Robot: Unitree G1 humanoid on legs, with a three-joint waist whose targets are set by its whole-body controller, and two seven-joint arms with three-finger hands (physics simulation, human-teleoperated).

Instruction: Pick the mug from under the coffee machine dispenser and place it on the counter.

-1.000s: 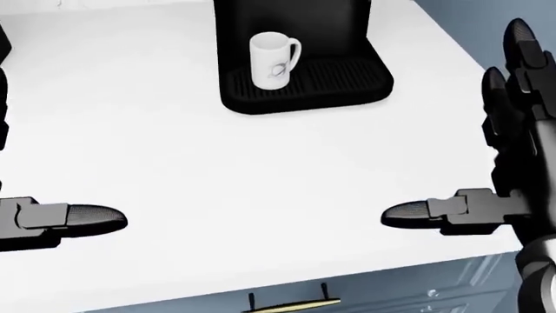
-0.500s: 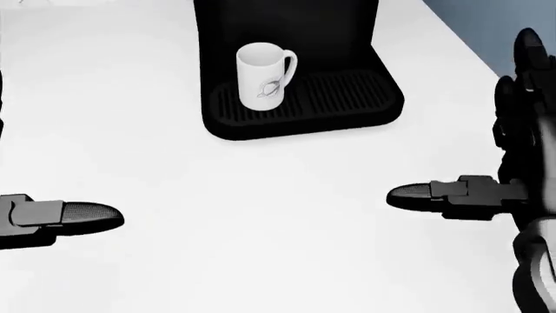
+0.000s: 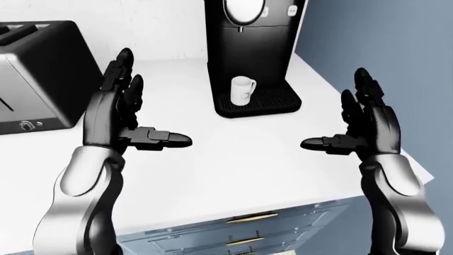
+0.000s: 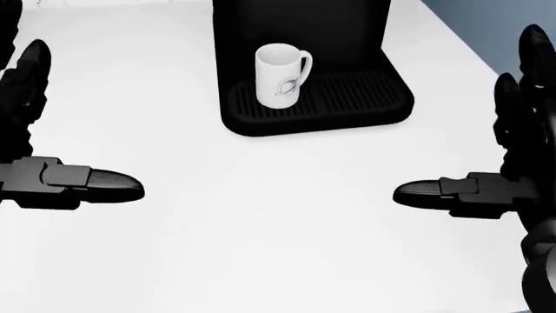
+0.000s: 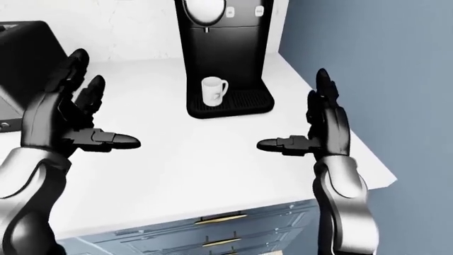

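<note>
Now the white worktop (image 3: pixel 212 159) is filling most of each view, with a dark toaster (image 3: pixel 39 74) sitting at the left edge of the left-eye view. Compared with a moment ago, the coffee machine (image 3: pixel 251 48) is appearing slightly nearer and shifted right in the head view, so the camera is moving, not the machine. Both arms are hovering over the worktop: the left hand (image 3: pixel 117 114) is now showing further into the head view, and the right hand (image 3: pixel 365 125) is mirroring it, fingers spread apart, holding nothing. The mug (image 4: pixel 279 75) is standing upright on the drip tray (image 4: pixel 347 98) under the dispenser, well apart from either hand, so the reach is probably only beginning.
</note>
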